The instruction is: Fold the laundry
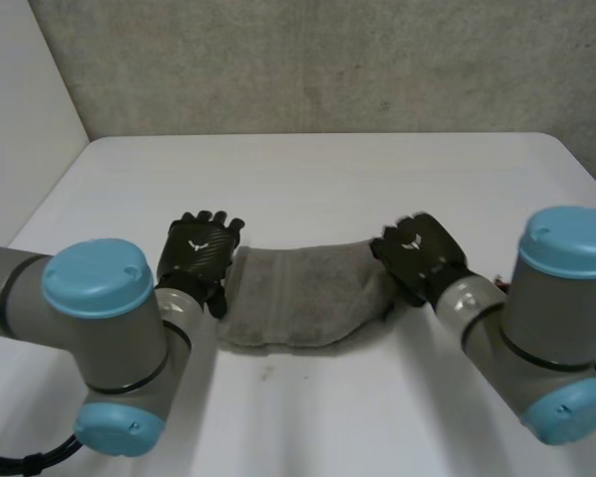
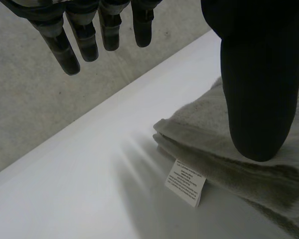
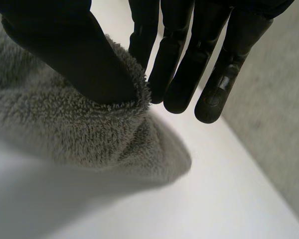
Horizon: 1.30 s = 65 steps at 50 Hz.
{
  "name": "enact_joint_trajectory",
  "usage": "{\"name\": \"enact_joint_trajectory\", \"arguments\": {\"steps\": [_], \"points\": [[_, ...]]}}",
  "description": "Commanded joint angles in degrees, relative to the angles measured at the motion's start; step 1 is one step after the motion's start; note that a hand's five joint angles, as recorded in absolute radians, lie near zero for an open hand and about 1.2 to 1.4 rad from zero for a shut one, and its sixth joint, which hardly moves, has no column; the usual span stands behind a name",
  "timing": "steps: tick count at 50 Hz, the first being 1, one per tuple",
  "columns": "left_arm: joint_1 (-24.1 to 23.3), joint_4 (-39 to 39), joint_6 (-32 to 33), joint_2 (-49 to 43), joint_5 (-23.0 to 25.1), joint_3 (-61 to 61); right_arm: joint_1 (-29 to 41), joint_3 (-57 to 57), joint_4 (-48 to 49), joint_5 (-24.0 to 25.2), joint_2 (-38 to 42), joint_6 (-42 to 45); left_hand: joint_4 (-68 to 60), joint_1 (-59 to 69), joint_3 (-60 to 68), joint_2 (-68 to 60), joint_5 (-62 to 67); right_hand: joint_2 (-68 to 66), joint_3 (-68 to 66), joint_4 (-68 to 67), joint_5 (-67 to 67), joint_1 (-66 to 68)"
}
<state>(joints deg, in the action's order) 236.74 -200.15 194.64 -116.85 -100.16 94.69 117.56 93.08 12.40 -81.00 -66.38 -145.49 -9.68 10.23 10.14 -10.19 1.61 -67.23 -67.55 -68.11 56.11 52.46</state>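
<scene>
A white counter [image 1: 318, 179] stretches out past the fingertips of the left hand [image 1: 201, 248] and the right hand [image 1: 417, 253] to a rough grey wall [image 1: 328, 60]. A plain white side wall [image 1: 20, 99] stands off beyond the left hand.

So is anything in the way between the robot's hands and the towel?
No, nothing visible is in the way. The left hand has its thumb right over one end of the towel, and the right hand pinches the other end.

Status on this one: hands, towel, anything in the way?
Left hand open, thumb over towel end by the tag. Right hand pinching the other end, lifted off the table. Nothing in the way.
</scene>
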Motion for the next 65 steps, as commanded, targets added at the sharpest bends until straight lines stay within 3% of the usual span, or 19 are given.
{"name": "enact_joint_trajectory", "arguments": {"steps": [1,5,11,16,17,18,19,20,25,31,37,42,48,57,62,65], "points": [[4.6,0.5,-0.4,6.2,0.1,4.9,13.1,-15.4,-5.4,-0.5,7.1,3.5,-1.0,0.5,0.6,-0.5,-0.9,-12.8,-12.5,-11.9,13.9,27.5],[10.7,0.5,-0.3,9.0,0.2,8.1,18.9,-21.7,-7.2,0.4,12.6,5.5,-1.0,0.5,0.6,-0.5,-0.9,-12.8,-12.5,-11.9,13.9,27.5],[13.6,0.5,-0.4,10.4,0.4,9.6,23.9,-29.1,-9.4,5.5,23.4,6.2,-1.0,0.5,0.6,-0.5,-0.9,-12.8,-12.5,-11.9,13.9,27.5],[14.6,0.5,-0.6,11.3,2.0,11.3,24.0,-32.2,-9.2,6.1,24.8,5.0,-1.0,0.5,0.6,-0.5,-0.9,-10.0,-9.7,-9.1,11.1,24.8],[14.5,0.5,-0.7,11.4,2.8,11.6,23.8,-32.7,-9.2,5.3,23.7,3.0,-1.0,0.5,0.6,-0.5,-0.9,18.3,18.7,19.2,-17.2,-3.6],[14.5,0.5,-0.7,11.7,3.6,11.7,23.8,-32.7,-9.2,5.3,23.7,3.0,-1.0,0.5,0.6,-0.5,-0.9,18.6,18.9,19.5,-17.5,-3.9],[14.2,0.5,-0.7,12.0,4.3,11.7,23.5,-32.7,-9.2,4.3,21.9,-0.5,-1.0,0.5,0.6,-0.5,-0.9,50.8,51.1,51.6,-49.7,-36.0],[14.2,0.5,-0.7,12.0,4.3,11.7,23.1,-32.2,-9.1,2.7,19.6,-4.9,-1.0,0.5,0.6,-0.5,-0.9,57.2,57.5,58.1,-56.1,-42.5],[13.0,0.3,-0.8,12.3,5.4,9.8,19.7,-28.2,-9.4,-0.4,12.0,-17.5,-1.4,0.8,0.9,-0.9,-0.6,57.2,57.5,58.1,-56.1,-42.5],[6.7,0.6,-5.3,12.1,5.8,2.3,12.2,-23.2,-12.2,-0.8,4.4,-28.6,-1.7,1.2,1.2,-1.2,-0.2,57.2,57.5,58.1,-56.1,-42.5],[3.3,2.5,-10.9,10.8,6.5,-1.9,7.6,-22.6,-16.8,-0.8,3.7,-33.3,-2.2,1.7,1.8,-1.7,0.3,57.2,57.5,58.1,-56.1,-42.5],[-1.9,7.1,-15.4,3.4,10.5,-7.9,3.6,-22.3,-20.5,-0.7,3.6,-34.3,-2.2,1.7,1.8,-1.7,0.3,57.2,57.5,58.1,-56.1,-42.5],[-2.1,11.3,-15.4,-3.6,10.3,-11.5,3.7,-22.8,-20.7,-0.4,5.6,-34.2,-2.4,1.8,1.9,-1.9,0.5,57.2,57.5,58.1,-56.1,-42.5],[1.5,11.7,-13.7,-5.1,8.0,-10.5,5.8,-27.4,-20.7,0.4,13.9,-33.6,-2.4,1.8,1.9,-1.9,0.5,57.2,57.5,58.1,-56.1,-42.5],[6.0,11.9,-6.3,-5.8,5.9,-9.4,10.3,-32.3,-20.8,0.0,20.6,-33.6,-2.4,1.8,1.9,-1.9,0.5,57.2,57.5,58.1,-56.1,-42.5],[6.1,11.6,-4.5,-5.8,5.8,-8.6,10.8,-33.4,-20.9,-0.1,22.2,-33.6,-2.2,1.7,1.8,-1.7,0.3,57.2,57.5,58.1,-56.1,-42.5]]}}
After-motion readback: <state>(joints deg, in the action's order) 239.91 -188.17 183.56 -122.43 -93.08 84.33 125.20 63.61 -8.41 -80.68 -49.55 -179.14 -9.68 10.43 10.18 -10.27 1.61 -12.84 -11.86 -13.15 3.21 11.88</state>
